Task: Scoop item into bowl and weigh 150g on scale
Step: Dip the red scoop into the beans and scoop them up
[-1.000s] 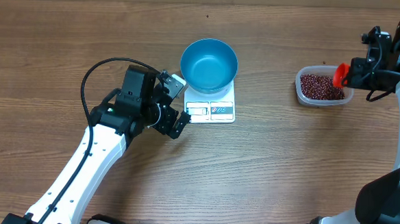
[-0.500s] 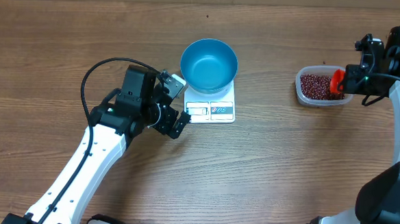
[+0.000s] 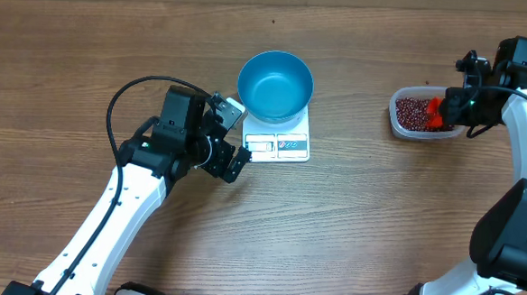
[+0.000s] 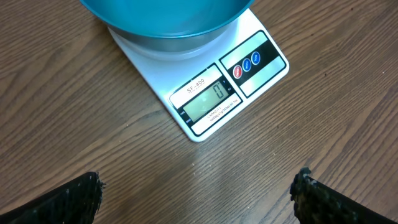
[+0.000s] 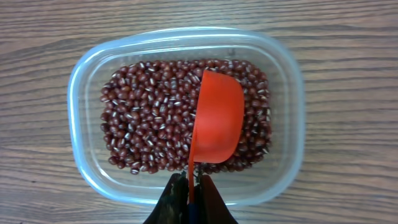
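**Overhead**
- Table (image 3: 350,224): brown wood-grain top that bears every item.
- Scale (image 3: 282,146): white, flat, at the table's middle, with its display edge toward the robot.
- Bowl (image 3: 275,83): bright blue, standing on the scale's far part. Nothing shows inside it.
- Tub (image 3: 397,124): clear plastic, well apart from the scale on the robot's right.
- Beans (image 3: 412,110): a maroon heap inside the tub.
- Left gripper (image 3: 234,137): just beside the scale's left edge, with its jaws spread wide and nothing between them.
- Right gripper (image 3: 453,110): over the tub's right end, closed on a red scoop (image 3: 433,111) that reaches in over the beans.

**Left wrist**
- The scale fills the middle of the view.
- Its display (image 4: 208,99) reads 0, and its buttons (image 4: 247,62) sit beside the window.
- The bowl's blue rim crosses the top edge, resting on the platform.
- Two dark fingertips (image 4: 71,200) show at the bottom corners, far apart, with bare table between them.

**Right wrist**
- The tub lies below the camera, rounded-rectangular, with beans covering its floor.
- The scoop's cup lies over the right half of the heap.
- The scoop's thin handle runs down to the fingers (image 5: 176,200), which pinch it tight.
- Whether the cup holds any beans cannot be told.
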You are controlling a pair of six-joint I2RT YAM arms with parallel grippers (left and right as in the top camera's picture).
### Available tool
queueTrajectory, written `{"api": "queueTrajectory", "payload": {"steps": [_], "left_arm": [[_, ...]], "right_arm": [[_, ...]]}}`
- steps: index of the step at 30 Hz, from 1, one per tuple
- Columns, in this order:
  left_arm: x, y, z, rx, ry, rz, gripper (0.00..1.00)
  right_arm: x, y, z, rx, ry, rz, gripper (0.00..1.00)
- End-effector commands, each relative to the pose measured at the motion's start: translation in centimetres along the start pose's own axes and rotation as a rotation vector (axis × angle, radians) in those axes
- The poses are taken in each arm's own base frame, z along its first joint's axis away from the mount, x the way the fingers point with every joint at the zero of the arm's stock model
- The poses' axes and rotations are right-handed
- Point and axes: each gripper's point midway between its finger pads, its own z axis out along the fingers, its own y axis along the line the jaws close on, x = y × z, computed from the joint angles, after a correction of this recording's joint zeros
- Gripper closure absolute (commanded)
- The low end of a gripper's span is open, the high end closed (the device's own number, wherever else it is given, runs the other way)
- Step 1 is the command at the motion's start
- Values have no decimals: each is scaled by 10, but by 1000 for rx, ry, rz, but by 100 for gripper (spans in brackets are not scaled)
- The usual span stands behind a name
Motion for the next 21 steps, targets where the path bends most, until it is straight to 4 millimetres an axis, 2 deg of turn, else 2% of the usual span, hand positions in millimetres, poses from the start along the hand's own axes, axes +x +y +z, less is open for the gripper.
{"api": "queueTrajectory", "payload": {"steps": [1,4,9,12,16,21], "left_arm": [[2,1,2,1,8,-12,0],[2,1,2,1,8,-12,1],[2,1,2,1,8,-12,0],[2,1,2,1,8,-12,1],[2,1,2,1,8,-12,0],[2,1,2,1,8,-12,0]], "right_arm": [[8,19,17,-74,42,8,96],[13,37,24,-159,70,20,96],[21,51,23,-234,105,68,96],[27,53,20,-257,135,121,96],[27,56,13,-347,123,168,96],[23,45,5,-419,85,239,96]]}}
